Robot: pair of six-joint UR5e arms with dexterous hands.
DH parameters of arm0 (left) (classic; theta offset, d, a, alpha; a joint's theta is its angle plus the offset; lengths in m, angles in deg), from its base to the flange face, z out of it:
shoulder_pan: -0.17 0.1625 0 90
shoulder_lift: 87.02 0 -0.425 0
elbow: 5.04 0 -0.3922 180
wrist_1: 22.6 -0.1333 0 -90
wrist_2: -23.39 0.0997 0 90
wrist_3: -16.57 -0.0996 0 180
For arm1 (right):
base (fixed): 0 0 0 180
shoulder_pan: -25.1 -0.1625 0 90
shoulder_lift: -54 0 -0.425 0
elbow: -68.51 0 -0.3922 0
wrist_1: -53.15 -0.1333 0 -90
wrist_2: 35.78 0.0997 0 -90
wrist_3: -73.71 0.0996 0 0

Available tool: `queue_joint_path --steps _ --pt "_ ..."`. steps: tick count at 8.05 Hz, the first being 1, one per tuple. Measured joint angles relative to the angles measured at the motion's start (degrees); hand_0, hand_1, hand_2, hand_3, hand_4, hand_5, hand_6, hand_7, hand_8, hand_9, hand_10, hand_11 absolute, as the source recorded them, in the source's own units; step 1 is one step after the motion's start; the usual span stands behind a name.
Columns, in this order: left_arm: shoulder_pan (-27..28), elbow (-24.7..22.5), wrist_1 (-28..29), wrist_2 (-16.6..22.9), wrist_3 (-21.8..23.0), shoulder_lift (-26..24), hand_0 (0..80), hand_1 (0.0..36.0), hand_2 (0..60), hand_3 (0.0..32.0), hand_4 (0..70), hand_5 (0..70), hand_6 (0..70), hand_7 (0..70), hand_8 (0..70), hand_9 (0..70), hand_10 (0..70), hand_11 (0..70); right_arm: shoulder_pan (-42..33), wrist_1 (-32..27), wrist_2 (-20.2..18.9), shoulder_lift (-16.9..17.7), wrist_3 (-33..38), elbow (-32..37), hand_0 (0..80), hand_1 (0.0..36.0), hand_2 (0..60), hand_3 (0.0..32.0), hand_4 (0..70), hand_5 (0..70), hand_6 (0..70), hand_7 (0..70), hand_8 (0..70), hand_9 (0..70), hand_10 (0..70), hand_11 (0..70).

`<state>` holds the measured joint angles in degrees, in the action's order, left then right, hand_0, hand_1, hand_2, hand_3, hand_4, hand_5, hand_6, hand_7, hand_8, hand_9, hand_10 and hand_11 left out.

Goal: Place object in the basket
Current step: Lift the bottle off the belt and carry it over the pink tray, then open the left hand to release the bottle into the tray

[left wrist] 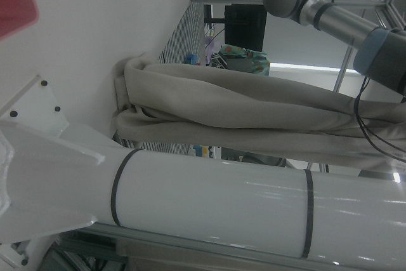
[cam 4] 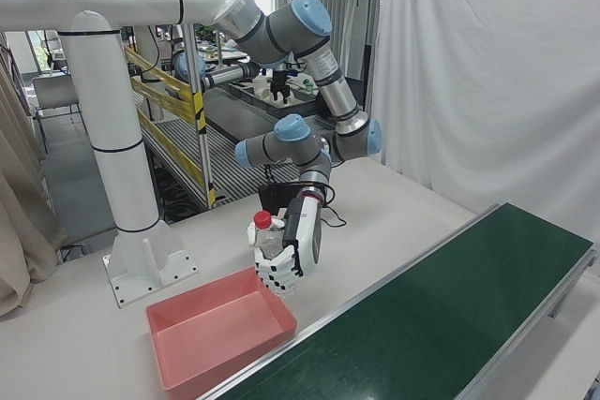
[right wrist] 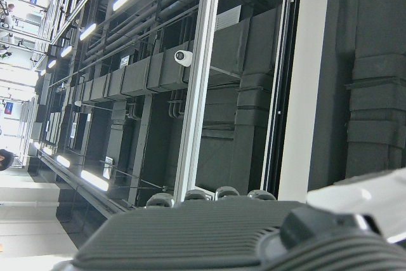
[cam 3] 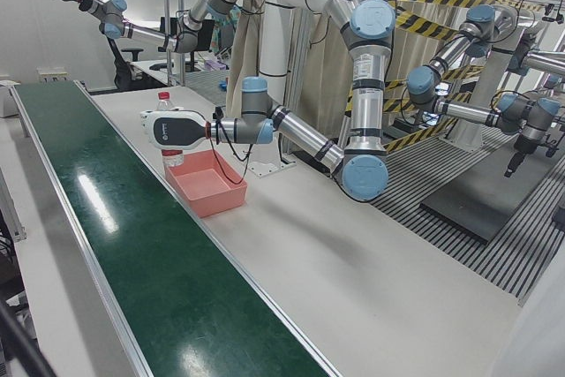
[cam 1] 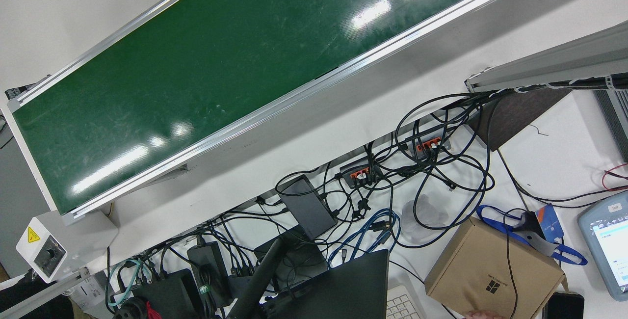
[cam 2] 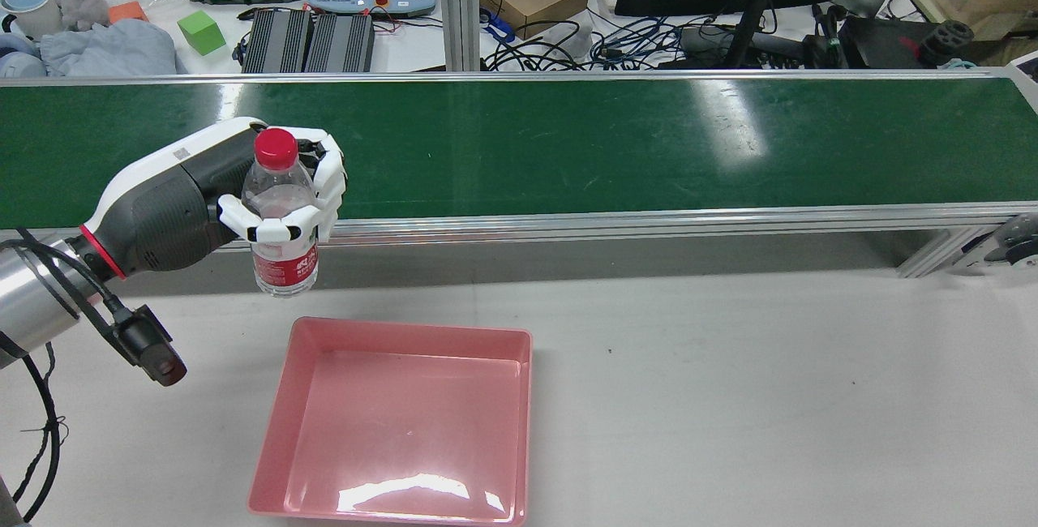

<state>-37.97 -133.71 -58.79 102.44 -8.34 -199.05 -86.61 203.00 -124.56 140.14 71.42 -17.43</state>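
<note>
We count one clear plastic water bottle (cam 2: 280,219) with a red cap and a red label, one shallow pink square plastic basket (cam 2: 276,422), and one long green conveyor belt (cam 2: 568,146) framed in aluminium rails.

The bottle is off the table, upright, held by the left hand (cam 2: 276,186), whose white fingers (cam 2: 268,229) are wrapped around its clear middle so that the cap stands above them and the label hangs below. In the rear view it hangs in front of the belt's near rail, above the white tabletop (cam 2: 730,381) and just beyond the basket's far left corner, not over its floor. The right-front view shows the same hold (cam 4: 281,255), with the bottle (cam 4: 265,236) above the far end of the basket (cam 4: 178,362).

The basket lies flat on the tabletop, close beside the belt, and we see nothing inside it; its glossy floor only reflects the ceiling light. The belt carries nothing in any view.

Of the right hand we see a dark edge at the bottom of its own camera view, which faces the ceiling, and in the left-front view its fingers are spread open.
</note>
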Motion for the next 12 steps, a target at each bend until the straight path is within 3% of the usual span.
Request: queue_joint_path --steps 2,3,4,5,6,7,8,9,10,11,12 --pt "6.4 -1.6 0.0 -0.4 -0.3 0.7 55.4 27.7 60.0 0.0 37.4 59.8 41.6 46.4 44.2 54.0 39.5 56.9 0.0 0.0 0.0 0.0 0.0 0.0 0.0 0.0 0.0 0.0 0.0 0.0 0.0 0.0 0.0 0.0 0.0 0.0" --pt "9.6 -1.9 0.4 -0.7 -0.4 0.7 55.6 24.4 50.4 0.0 36.4 55.4 36.2 41.8 39.7 48.6 35.9 52.1 0.0 0.0 0.0 0.0 0.0 0.0 0.0 0.0 0.0 0.0 0.0 0.0 0.0 0.0 0.0 0.0 0.0 0.0" --pt "11.5 -2.0 0.7 -0.9 -0.5 0.8 52.7 16.5 21.1 0.0 28.8 43.8 20.1 29.4 27.7 35.7 29.1 43.1 0.1 0.0 0.0 0.0 0.0 0.0 0.0 0.0 0.0 0.0 0.0 0.0 0.0 0.0 0.0 0.0 0.0 0.0" --pt "12.5 -2.1 0.9 -1.0 -0.5 1.2 49.3 12.0 13.0 0.0 22.1 39.1 14.7 25.2 22.5 29.5 25.2 37.6 0.1 0.0 0.0 0.0 0.0 0.1 0.0 0.0 0.0 0.0 0.0 0.0 0.0 0.0 0.0 0.0 0.0 0.0" --pt "13.0 -2.3 2.0 -1.1 -0.5 2.5 47.1 1.8 0.0 0.0 17.4 36.3 10.5 19.0 15.3 19.1 22.4 33.0 0.1 0.0 0.0 0.0 0.0 0.0 0.0 0.0 0.0 0.0 0.0 0.0 0.0 0.0 0.0 0.0 0.0 0.0" --pt "13.2 -2.9 3.8 -1.1 -0.5 4.4 44.1 0.0 0.0 0.0 16.0 32.8 6.7 9.8 10.8 11.7 18.0 26.0 0.0 0.0 0.0 0.0 0.0 0.0 0.0 0.0 0.0 0.0 0.0 0.0 0.0 0.0 0.0 0.0 0.0 0.0" --pt "13.3 -3.4 6.5 -1.2 -0.5 6.9 35.6 0.0 0.0 0.0 14.6 31.5 4.4 3.6 8.7 8.2 13.1 18.6 0.0 0.0 0.0 0.0 0.0 0.0 0.0 0.0 0.0 0.0 0.0 0.0 0.0 0.0 0.0 0.0 0.0 0.0" --pt "13.4 -3.8 8.8 -1.2 -0.5 8.8 36.7 0.0 0.0 0.0 14.0 33.1 4.1 2.5 8.5 7.8 12.1 17.2 0.1 0.0 0.0 0.0 0.0 0.1 0.0 0.0 0.0 0.0 0.0 0.0 0.0 0.0 0.0 0.0 0.0 0.0" --pt "13.3 -3.9 9.9 -1.2 -0.5 9.8 31.0 0.0 0.0 0.0 13.2 31.5 3.6 1.6 7.8 6.7 11.1 15.8 0.1 0.0 0.0 0.0 0.0 0.1 0.0 0.0 0.0 0.0 0.0 0.0 0.0 0.0 0.0 0.0 0.0 0.0" --pt "13.3 -4.0 10.4 -1.2 -0.5 10.8 20.6 0.0 0.0 0.4 12.7 24.5 3.0 1.1 6.2 4.8 9.9 13.7 0.1 0.0 0.0 0.0 0.0 0.1 0.0 0.0 0.0 0.0 0.0 0.0 0.0 0.0 0.0 0.0 0.0 0.0" --pt "13.3 -4.1 10.6 -1.2 -0.5 11.5 16.7 0.0 0.0 2.0 12.5 21.0 2.8 0.8 5.7 4.2 9.2 12.6 0.0 0.0 0.0 0.0 0.0 0.1 0.0 0.0 0.0 0.0 0.0 0.0 0.0 0.0 0.0 0.0 0.0 0.0"
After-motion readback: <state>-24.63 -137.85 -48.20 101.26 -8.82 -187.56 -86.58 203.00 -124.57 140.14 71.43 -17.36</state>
